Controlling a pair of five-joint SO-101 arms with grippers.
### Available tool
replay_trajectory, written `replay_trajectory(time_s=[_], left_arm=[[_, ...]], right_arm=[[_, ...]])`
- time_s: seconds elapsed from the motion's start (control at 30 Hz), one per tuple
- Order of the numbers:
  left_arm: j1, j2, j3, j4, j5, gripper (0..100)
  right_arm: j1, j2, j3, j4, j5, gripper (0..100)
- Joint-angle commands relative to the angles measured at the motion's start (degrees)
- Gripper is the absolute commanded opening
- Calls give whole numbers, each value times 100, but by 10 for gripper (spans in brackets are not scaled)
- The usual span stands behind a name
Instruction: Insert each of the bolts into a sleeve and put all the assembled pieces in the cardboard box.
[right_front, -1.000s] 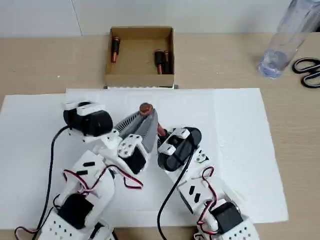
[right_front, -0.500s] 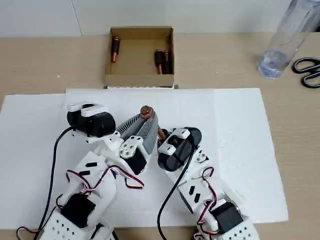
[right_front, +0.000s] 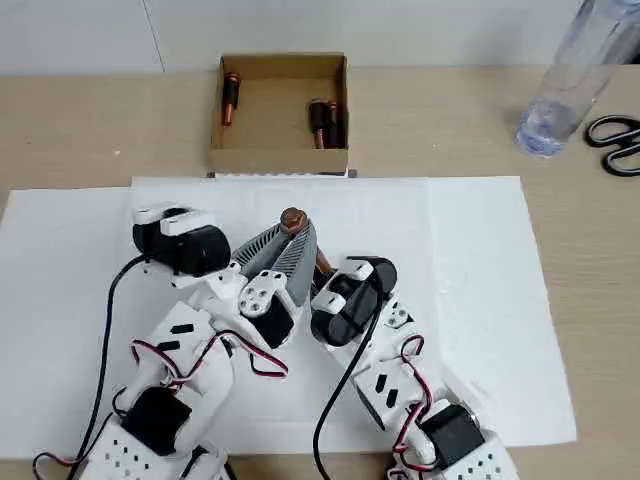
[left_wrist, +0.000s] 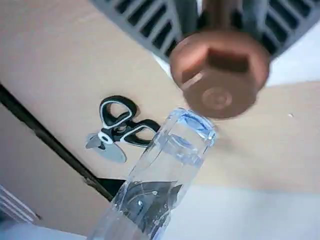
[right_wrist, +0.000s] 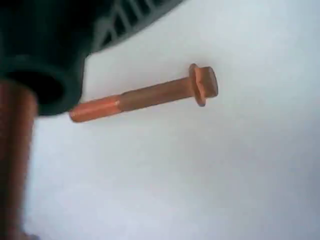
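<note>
My left gripper (right_front: 291, 224) is over the white paper, shut on a copper bolt (right_front: 291, 218) at its fingertips; the bolt's hex head (left_wrist: 218, 75) sits close between the grey ribbed fingers (left_wrist: 135, 15). My right arm (right_front: 345, 298) stands just beside it. Its gripper (right_wrist: 50, 60) holds a dark sleeve (right_wrist: 47, 75), and a copper shaft (right_wrist: 14, 150) runs past the sleeve's open end. A loose bolt (right_wrist: 150, 95) lies flat on the paper beneath. The cardboard box (right_front: 280, 158) behind the paper holds assembled pieces (right_front: 231, 97) (right_front: 320, 120).
A clear plastic bottle (right_front: 565, 85) and black scissors (right_front: 615, 140) lie at the table's far right, beyond the white paper (right_front: 470, 280); the bottle (left_wrist: 165, 175) and scissors (left_wrist: 117, 130) also appear past the held bolt. The arms' cables trail toward the front edge.
The right arm's wrist has shifted slightly left, toward the left gripper. The left arm edged a little right early on, and the bolt stays in its grip.
</note>
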Motion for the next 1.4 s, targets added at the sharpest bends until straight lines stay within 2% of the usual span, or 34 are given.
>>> replay_trajectory(time_s=[0.0,0.83,1.0,1.37], left_arm=[[18,-26,4,-141,-105,6],[18,-70,391,-141,-123,6],[18,-70,303,-176,-492,6],[62,-35,215,-141,-475,6]], right_arm=[[-4,-101,-413,31,-53,2],[4,-101,-580,40,-35,2],[4,-101,-563,40,-35,2],[4,-101,-571,31,-35,2]])
